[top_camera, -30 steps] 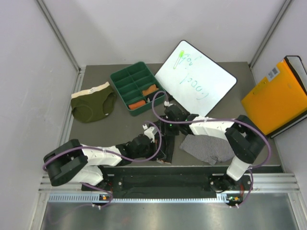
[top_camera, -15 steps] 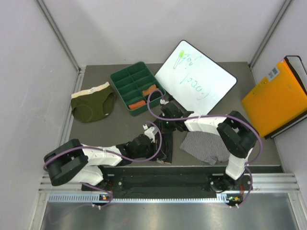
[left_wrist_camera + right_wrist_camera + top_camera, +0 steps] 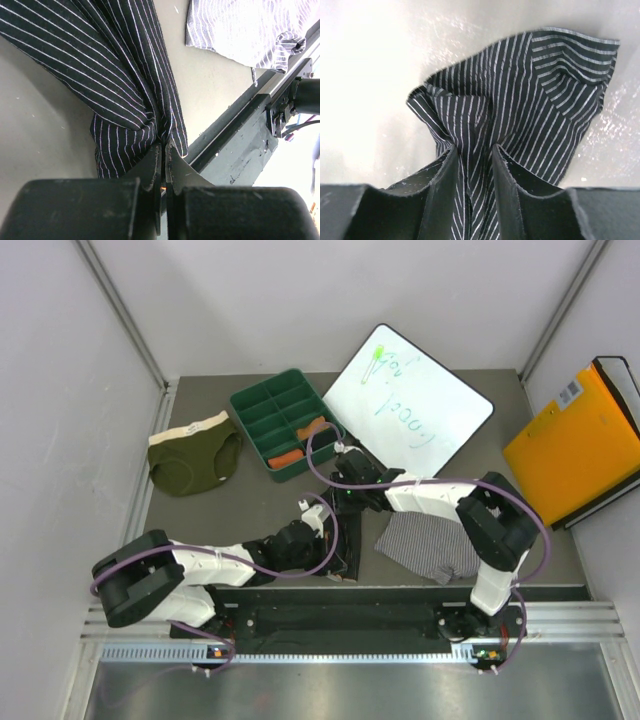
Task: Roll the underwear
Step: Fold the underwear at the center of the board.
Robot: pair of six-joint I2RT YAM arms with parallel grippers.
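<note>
Left wrist: black striped underwear (image 3: 125,85) pinched in the left end effector (image 3: 163,148).

Left claw (image 3: 325,540) and right claw (image 3: 342,498) sit close together at the black briefs (image 3: 347,552) on the table (image 3: 250,510); grey-white striped briefs (image 3: 430,545) lie just right, olive briefs (image 3: 192,462) far left beside the green tray (image 3: 240,400)
</note>
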